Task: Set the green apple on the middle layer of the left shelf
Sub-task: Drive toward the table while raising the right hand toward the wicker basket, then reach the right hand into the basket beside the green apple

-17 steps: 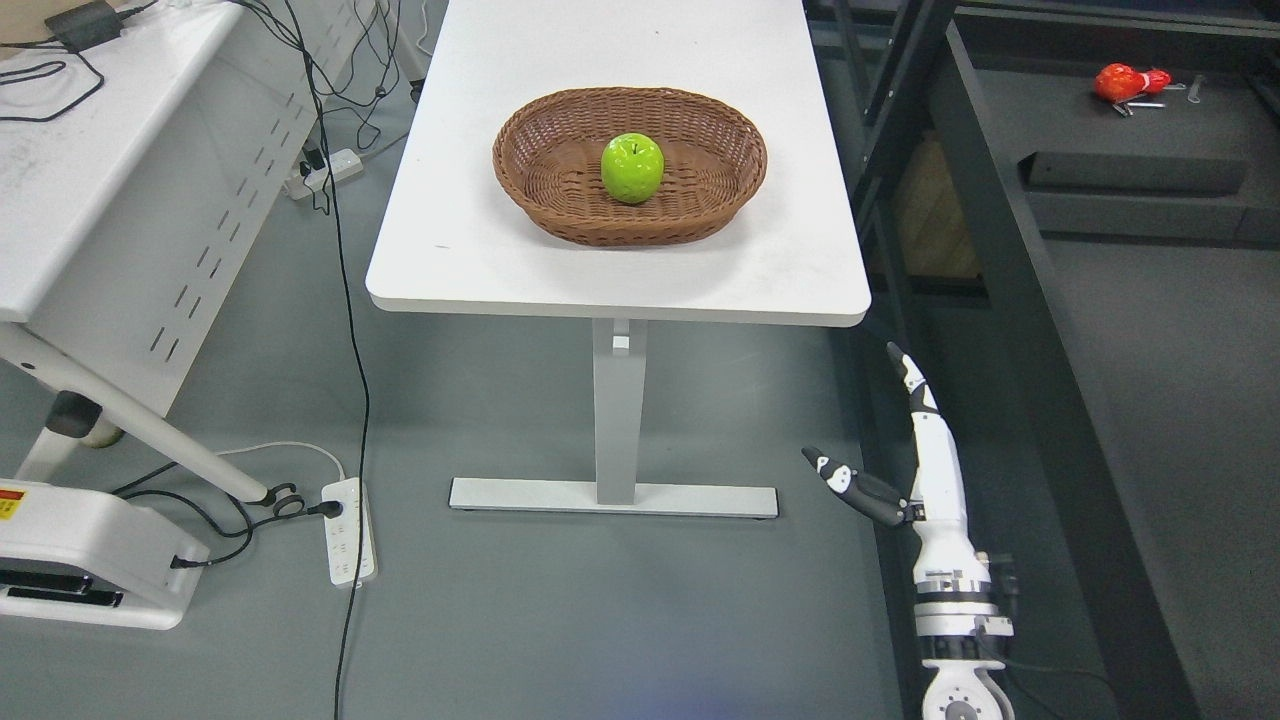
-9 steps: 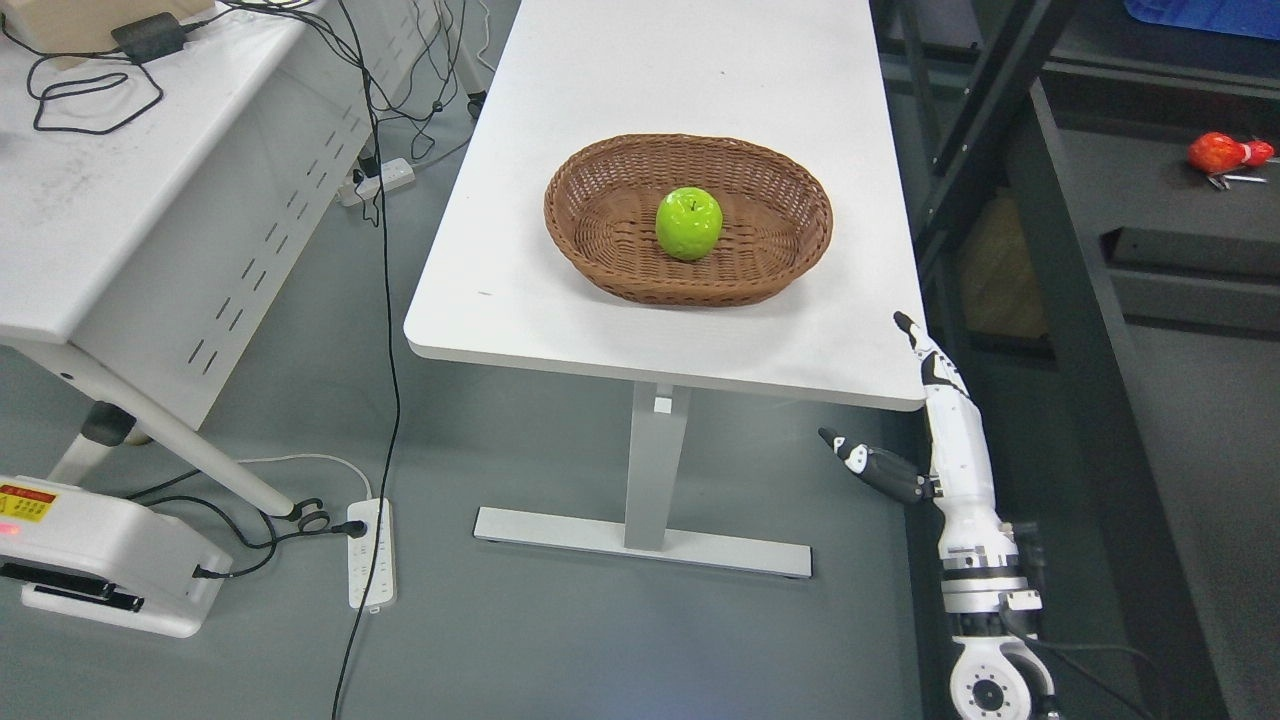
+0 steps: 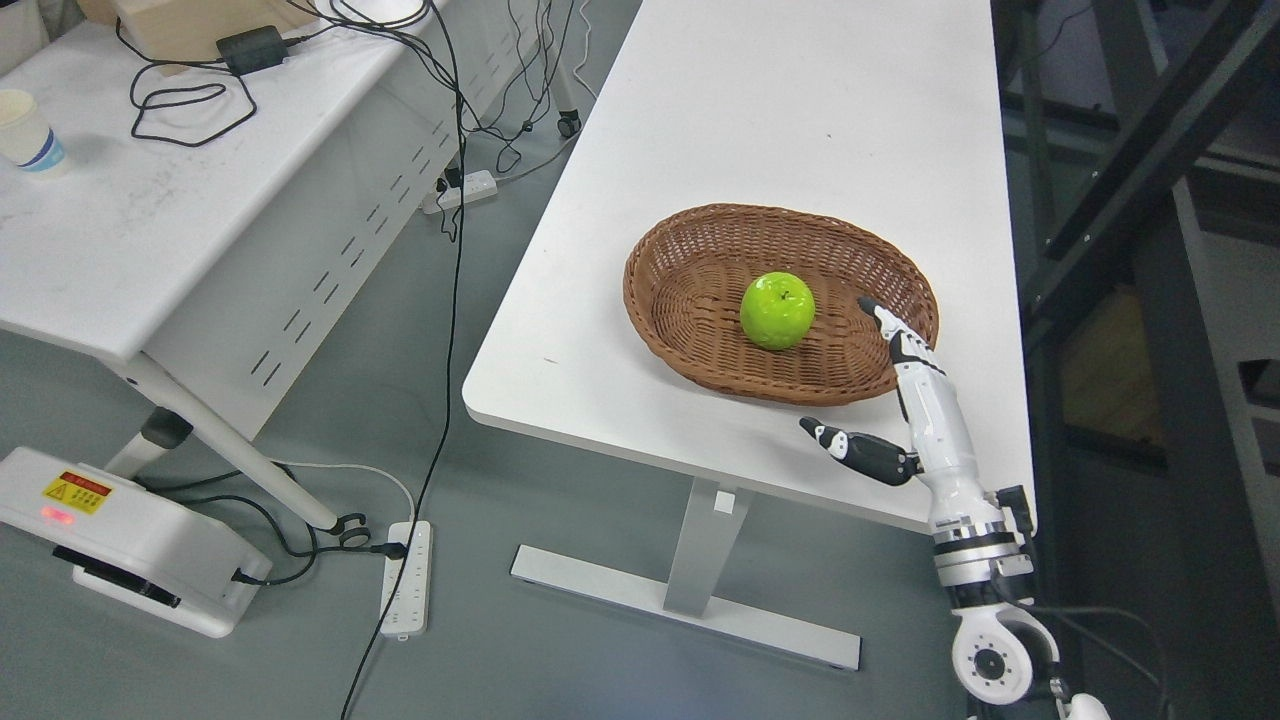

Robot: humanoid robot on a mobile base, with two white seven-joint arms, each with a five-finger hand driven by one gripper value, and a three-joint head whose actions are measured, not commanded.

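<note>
A green apple [image 3: 778, 310] lies in the middle of a brown wicker basket [image 3: 690, 300] on a white table [image 3: 780, 120]. My right hand [image 3: 900, 400] comes in from the lower right, fingers straight and thumb spread out, open and empty. Its fingertips [image 3: 872, 308] reach over the basket's near right rim, a short way right of the apple and not touching it. A dark shelf frame [image 3: 1130, 200] stands right of the table. My left arm is out of view.
A second white table [image 3: 150, 220] with cables, a black adapter [image 3: 250, 48] and a paper cup [image 3: 25, 130] stands at the left. On the floor lie a power strip [image 3: 405, 580], cables and a white base unit [image 3: 110, 540].
The camera has shifted, so the table and basket sit lower and further right in the picture. My right hand has itself barely moved, but now appears at the basket's right rim.
</note>
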